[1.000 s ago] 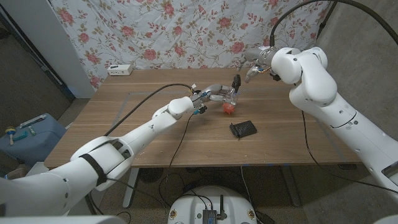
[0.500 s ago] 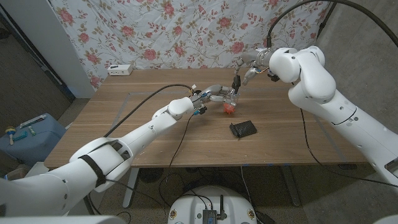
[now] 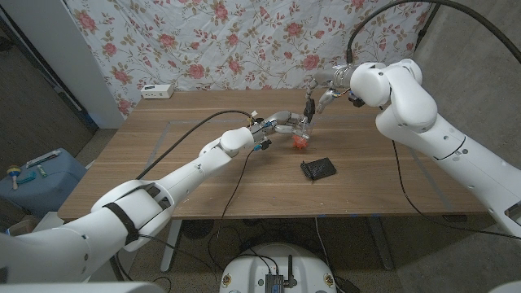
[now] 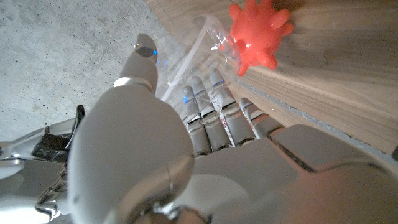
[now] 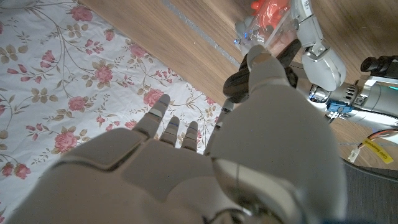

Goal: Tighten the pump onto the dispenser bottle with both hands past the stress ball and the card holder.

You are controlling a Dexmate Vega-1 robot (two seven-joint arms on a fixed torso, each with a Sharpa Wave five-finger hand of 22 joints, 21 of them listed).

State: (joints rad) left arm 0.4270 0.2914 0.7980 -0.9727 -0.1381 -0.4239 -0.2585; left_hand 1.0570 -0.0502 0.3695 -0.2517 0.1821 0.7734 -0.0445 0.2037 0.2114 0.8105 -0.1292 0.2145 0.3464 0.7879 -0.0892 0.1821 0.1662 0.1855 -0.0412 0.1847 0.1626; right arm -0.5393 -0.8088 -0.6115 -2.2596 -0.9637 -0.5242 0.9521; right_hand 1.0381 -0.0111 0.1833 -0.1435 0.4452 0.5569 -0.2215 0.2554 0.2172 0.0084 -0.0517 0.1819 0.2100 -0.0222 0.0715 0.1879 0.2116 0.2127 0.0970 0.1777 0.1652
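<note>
Clear bottle (image 4: 198,59) in left robot hand (image 4: 217,121) | spiked ball (image 4: 256,36) beside

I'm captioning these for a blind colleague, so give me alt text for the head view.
Over a wooden table, the robot's left hand grips a clear dispenser bottle while its right hand reaches to the black pump on top. A red spiky stress ball sits beside the bottle, a black card holder nearer the camera.

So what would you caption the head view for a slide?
Left robot hand holds a clear dispenser bottle by a red stress ball while the right robot hand grips the black pump.
</note>
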